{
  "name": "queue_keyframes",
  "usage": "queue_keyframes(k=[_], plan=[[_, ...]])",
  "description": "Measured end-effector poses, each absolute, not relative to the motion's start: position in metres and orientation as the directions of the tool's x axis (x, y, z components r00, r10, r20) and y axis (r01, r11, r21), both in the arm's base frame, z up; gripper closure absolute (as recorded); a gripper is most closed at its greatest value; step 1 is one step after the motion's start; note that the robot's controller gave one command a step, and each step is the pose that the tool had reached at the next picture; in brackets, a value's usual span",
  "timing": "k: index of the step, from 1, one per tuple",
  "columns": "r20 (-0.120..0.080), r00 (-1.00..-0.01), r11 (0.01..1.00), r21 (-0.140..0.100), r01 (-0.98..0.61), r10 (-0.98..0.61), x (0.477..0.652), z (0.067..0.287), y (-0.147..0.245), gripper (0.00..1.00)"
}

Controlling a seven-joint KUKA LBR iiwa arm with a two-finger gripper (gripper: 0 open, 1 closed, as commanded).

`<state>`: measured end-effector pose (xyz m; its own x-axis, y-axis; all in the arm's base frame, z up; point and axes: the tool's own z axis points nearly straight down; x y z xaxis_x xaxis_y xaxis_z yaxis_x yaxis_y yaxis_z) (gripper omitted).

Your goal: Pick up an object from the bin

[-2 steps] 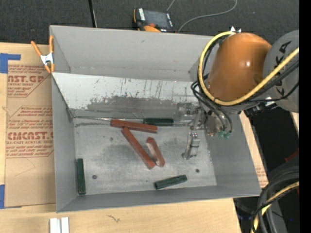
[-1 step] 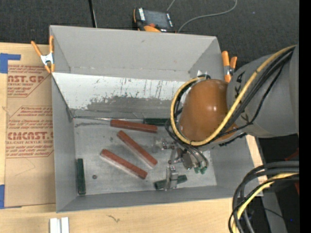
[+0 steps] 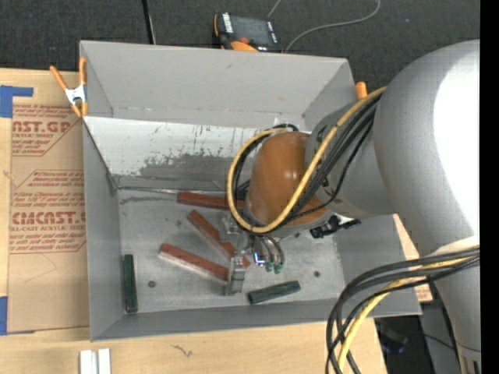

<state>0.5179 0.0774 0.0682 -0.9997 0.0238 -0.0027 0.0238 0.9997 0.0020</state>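
A: Position of the two-finger gripper (image 3: 236, 275)?
B: Down near the floor of the grey metal bin (image 3: 101, 209), right of centre, under the rounded orange wrist cover (image 3: 277, 179) and looped yellow-and-black cables (image 3: 234, 185).
A: Apart, together, or clamped on something?
B: Impossible to tell; too tangled with the hardware around it.
A: Nearest thing?
B: A long flat reddish-brown bar (image 3: 191, 260), flat on the floor left of the gripper, slanting down to the right, right end at the gripper itself. Touching or just beside: unclear.
A: Anything else close by?
B: A second reddish-brown bar (image 3: 209, 231) just behind the first, also slanted, running in under the wrist. A third reddish-brown bar (image 3: 203, 199) further back, near the rear wall, partly hidden by the cables. A short dark green stick (image 3: 274, 292) just front-right of the gripper, apart from it. Another dark green stick (image 3: 129, 284) well apart, along the left wall.
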Motion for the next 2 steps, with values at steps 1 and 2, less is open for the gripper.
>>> queue_keyframes(k=[1, 2], plan=[[-0.008, -1.000, 1.000, 0.003, 0.024, 0.024, 0.520, 0.073, 0.077, 1.00], [-0.006, -1.000, 1.000, -0.002, -0.018, -0.018, 0.512, 0.076, -0.056, 1.00]])
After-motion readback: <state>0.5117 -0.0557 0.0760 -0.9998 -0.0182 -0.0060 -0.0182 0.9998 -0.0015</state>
